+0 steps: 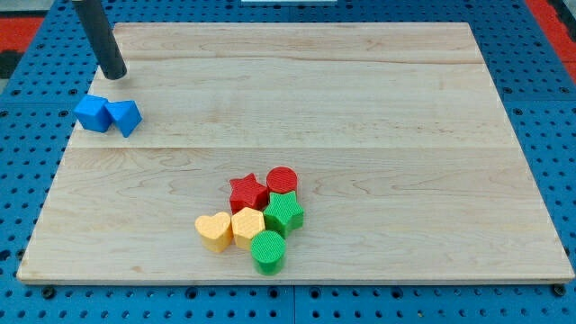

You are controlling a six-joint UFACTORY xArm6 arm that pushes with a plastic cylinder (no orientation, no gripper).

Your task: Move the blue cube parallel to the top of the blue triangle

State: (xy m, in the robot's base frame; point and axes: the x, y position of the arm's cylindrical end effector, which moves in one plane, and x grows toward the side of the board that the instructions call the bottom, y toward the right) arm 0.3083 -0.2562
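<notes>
The blue cube (91, 112) sits at the board's left edge, partly over it. The blue triangle (125, 116) touches its right side. My tip (114, 75) rests on the board just above the two blue blocks, a short gap above the triangle, touching neither. The dark rod rises from it toward the view's top left.
A cluster lies low in the middle: red star (247, 192), red cylinder (282, 181), green star (283, 214), yellow heart (213, 230), yellow hexagon (247, 225), green cylinder (268, 251). The wooden board (360, 108) lies on a blue pegboard.
</notes>
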